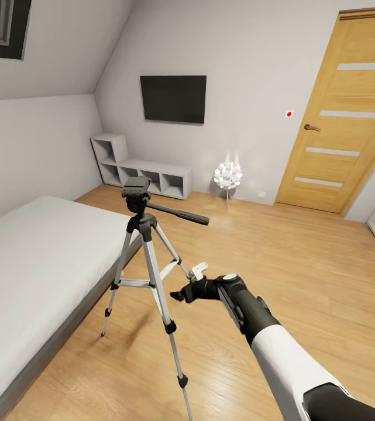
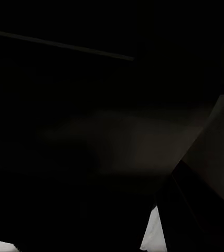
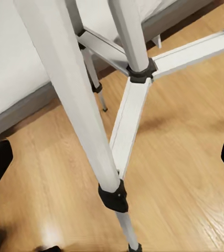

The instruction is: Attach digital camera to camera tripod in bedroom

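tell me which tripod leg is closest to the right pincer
The front leg, running down toward the camera; the right pincer hovers just beside it. One of the other two legs angles away toward the bed.

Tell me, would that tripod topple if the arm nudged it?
Probably fairly easily: the camera tripod stands tall on thin silver legs, so it looks light. Its black feet might slide on the smooth wood floor. The spread stance should help somewhat.

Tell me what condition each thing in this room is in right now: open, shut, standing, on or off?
camera tripod: standing upright, legs spread, nothing mounted on its head.
right hand: open, empty, close to a tripod leg.
wooden door: shut.
wall TV: screen dark.
white lamp: glowing.
bed: bare, nothing on it.
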